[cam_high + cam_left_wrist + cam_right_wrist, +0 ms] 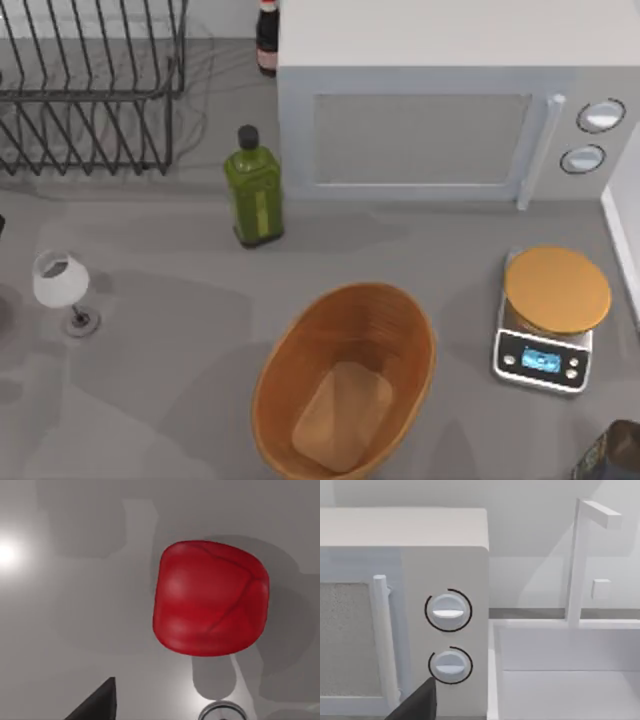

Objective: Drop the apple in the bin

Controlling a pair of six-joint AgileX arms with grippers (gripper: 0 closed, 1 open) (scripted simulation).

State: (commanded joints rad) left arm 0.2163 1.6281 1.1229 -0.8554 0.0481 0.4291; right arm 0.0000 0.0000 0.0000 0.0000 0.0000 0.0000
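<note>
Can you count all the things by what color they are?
Red: 1, the apple
Green: 1, the bottle
Brown: 1, the bin
Orange-topped: 1, the scale
White: 2, the microwave and the little wine glass
Total: 6

Bin (345,392) between wine glass (62,287), scale (552,316).

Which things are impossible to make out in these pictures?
- Left gripper: the left wrist view cuts off all but one dark fingertip, so its opening is unknown.
- Right gripper: likewise, one dark tip at the right wrist view's edge.
- Apple: its distance from the bin cannot be judged.
- Dark bottle: cut off by the top view's edge.
- Scale: display too small to read.
</note>
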